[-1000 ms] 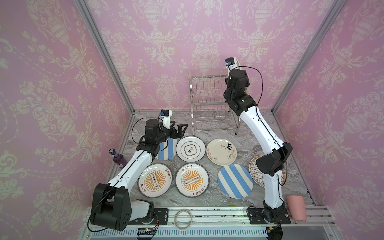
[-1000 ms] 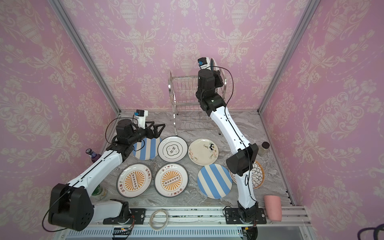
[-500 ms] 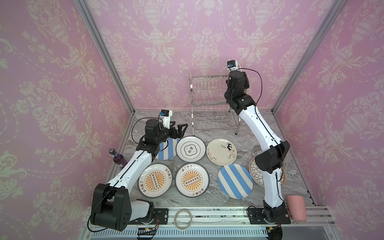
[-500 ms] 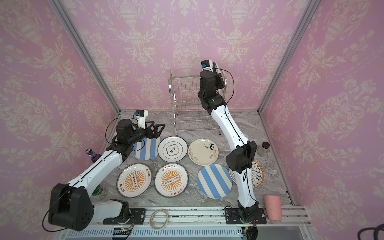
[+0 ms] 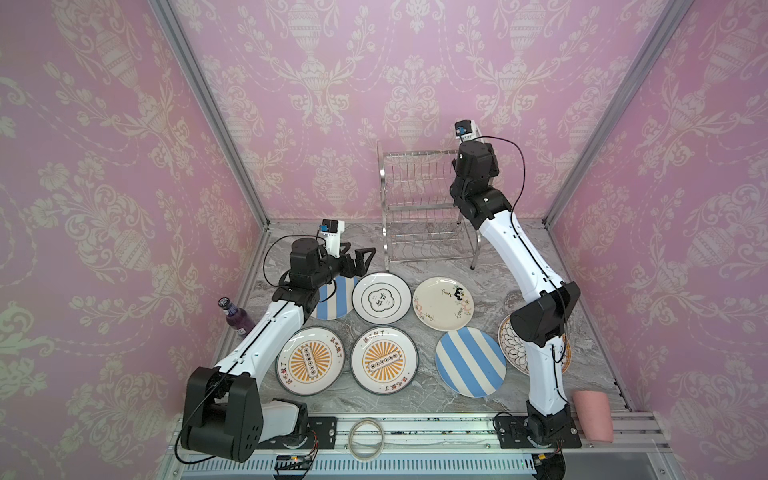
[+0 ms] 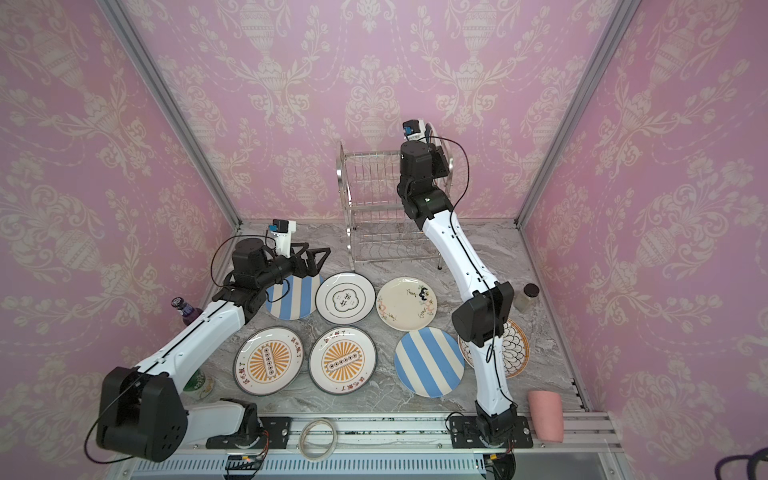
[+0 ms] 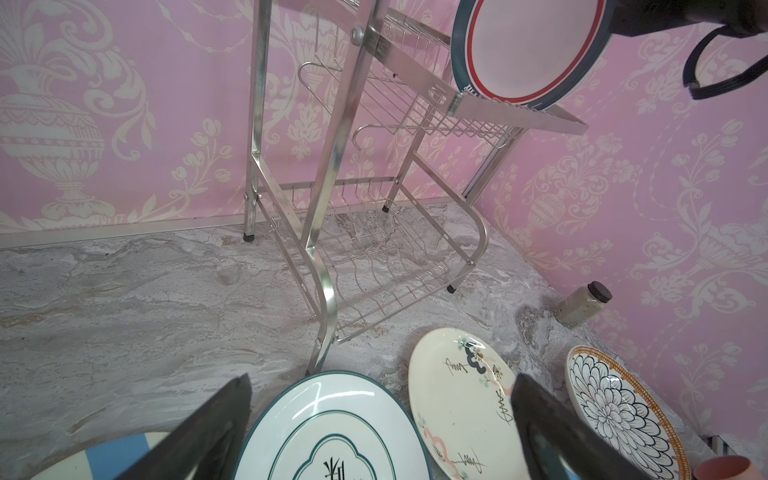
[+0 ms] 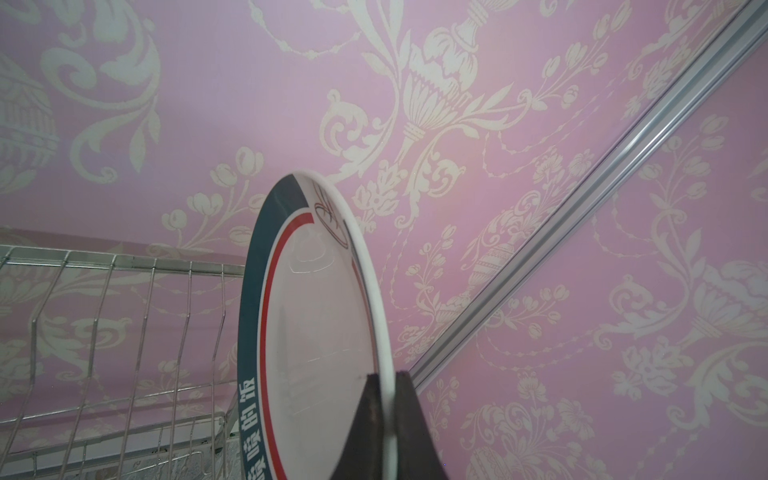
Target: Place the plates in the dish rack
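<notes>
Pincers on two white robot arms are shown over a grey marbled bench (image 5: pixel 415 399) walled in pink patterned paper. The right pincer (image 8: pixel 384 382) is raised high at the right end of the dish rack (image 5: pixel 419 208), which stands by the bench's back edge. Its jaws are pressed together on the rim of a white plate with a teal and red band (image 8: pixel 316 311). This plate is held upright on edge, with its lower rim at the rack's upper shelf. Whether it is seated in a slot cannot be told.

The left pincer (image 5: pixel 365 255) is seen low, near the back left of the bench, with its jaws spread wide and nothing between them. It hangs over the far edges of a blue-striped plate (image 5: pixel 336 297) and a white plate with a dark outline (image 5: pixel 380 297).

Seven plates are laid flat between the rack and the front edge. Those two lie in the back row with a cream doodled plate (image 5: pixel 442 303). Two orange sunburst plates (image 5: pixel 311 359) (image 5: pixel 384 359), a second blue-striped plate (image 5: pixel 471 361) and a black petal-patterned plate (image 5: pixel 513 345) lie nearer the front. The last is partly hidden by the right arm.
</notes>
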Action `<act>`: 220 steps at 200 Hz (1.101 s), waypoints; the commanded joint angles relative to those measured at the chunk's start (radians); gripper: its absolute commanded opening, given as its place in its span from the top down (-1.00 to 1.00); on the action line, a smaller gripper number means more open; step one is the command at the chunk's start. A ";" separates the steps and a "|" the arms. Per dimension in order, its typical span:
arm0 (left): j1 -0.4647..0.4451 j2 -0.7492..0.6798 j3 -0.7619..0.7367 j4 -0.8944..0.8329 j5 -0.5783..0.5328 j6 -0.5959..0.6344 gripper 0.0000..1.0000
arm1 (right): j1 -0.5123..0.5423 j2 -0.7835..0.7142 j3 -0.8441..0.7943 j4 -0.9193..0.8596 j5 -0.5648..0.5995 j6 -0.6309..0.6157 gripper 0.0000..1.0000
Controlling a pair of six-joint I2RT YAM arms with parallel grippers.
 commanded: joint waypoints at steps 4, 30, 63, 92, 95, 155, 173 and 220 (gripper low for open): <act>0.002 -0.008 -0.005 -0.005 -0.002 0.023 -0.99 | -0.010 -0.018 -0.018 0.043 -0.002 0.048 1.00; 0.003 -0.012 -0.003 -0.009 -0.005 0.024 -0.99 | -0.017 -0.032 -0.059 0.045 -0.006 0.064 1.00; 0.002 -0.006 -0.002 -0.006 -0.001 0.020 -0.99 | -0.022 -0.048 -0.109 0.058 0.002 0.061 1.00; 0.003 -0.007 -0.003 -0.004 0.002 0.019 -0.99 | -0.022 -0.060 -0.122 0.063 0.000 0.054 0.55; 0.002 -0.008 -0.004 -0.004 0.001 0.020 -0.99 | -0.022 -0.061 -0.121 0.062 -0.001 0.054 0.51; 0.002 -0.018 -0.005 -0.002 0.000 0.017 -0.99 | -0.015 -0.080 -0.078 0.022 -0.002 0.025 0.02; 0.001 -0.018 -0.006 0.001 0.001 0.015 -0.99 | -0.008 -0.089 -0.057 -0.018 -0.006 0.032 -0.15; 0.001 -0.021 -0.005 0.002 -0.004 0.011 -0.99 | 0.013 -0.159 0.014 -0.264 -0.087 0.171 -0.42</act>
